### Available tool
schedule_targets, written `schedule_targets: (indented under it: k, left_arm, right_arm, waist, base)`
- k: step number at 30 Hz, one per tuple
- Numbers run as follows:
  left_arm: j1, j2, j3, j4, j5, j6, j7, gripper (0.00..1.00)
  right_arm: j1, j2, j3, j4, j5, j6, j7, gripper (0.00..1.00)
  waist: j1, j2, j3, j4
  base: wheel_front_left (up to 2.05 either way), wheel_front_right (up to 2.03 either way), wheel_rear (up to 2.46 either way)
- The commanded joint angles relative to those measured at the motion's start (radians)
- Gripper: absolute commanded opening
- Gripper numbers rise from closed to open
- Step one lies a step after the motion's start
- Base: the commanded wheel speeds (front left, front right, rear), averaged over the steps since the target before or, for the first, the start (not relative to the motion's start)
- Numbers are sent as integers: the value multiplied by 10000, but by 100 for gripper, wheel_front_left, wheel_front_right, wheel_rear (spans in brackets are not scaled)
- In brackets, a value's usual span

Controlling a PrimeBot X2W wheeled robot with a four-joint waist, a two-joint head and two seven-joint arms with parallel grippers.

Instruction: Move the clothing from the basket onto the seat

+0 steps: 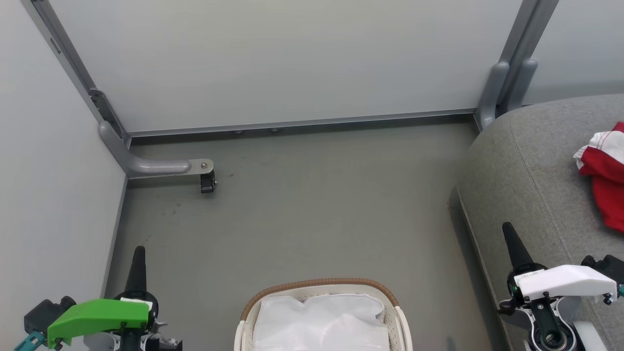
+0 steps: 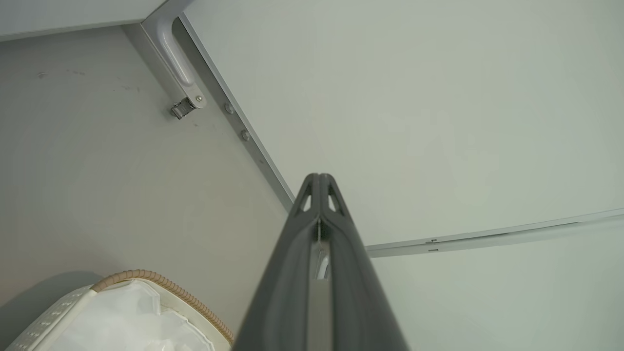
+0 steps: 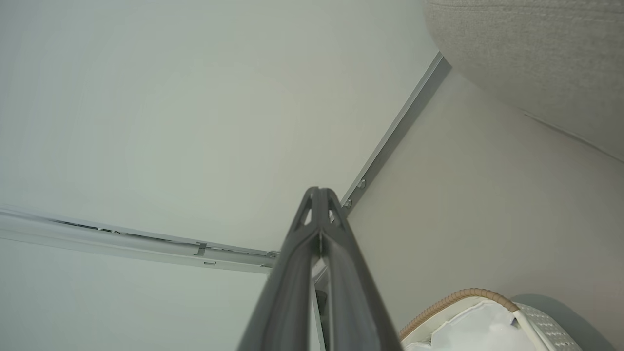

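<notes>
Rough grey fabric seat; perforated plastic basket

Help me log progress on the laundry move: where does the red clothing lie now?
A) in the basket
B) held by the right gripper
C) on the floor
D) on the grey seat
D: the clothing lies on the seat at the head view's right edge, while the basket shows white liner and the right gripper is shut on nothing.

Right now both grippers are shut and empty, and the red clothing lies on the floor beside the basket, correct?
No. The head view shows the clothing lying on the seat, apart from the basket. The left gripper and right gripper are shut and empty, as stated.
</notes>
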Motion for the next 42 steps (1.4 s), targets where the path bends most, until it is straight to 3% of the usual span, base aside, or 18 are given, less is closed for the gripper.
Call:
schedule_targets:
  k: [1,42]
  left_arm:
    - [-253,73,72,-125,-261,-20,68,0]
    - [-426,86,417,-491,-3293,-33,943,0]
  right_arm:
    - [53,-66,-46,-136,294,-6,70,0]
    - [194,-86,-284,-532,3708,-10,944,0]
  waist:
    - [0,0,-7,6]
    - [0,0,-205,148]
  base:
    - [0,0,0]
    - [0,0,0]
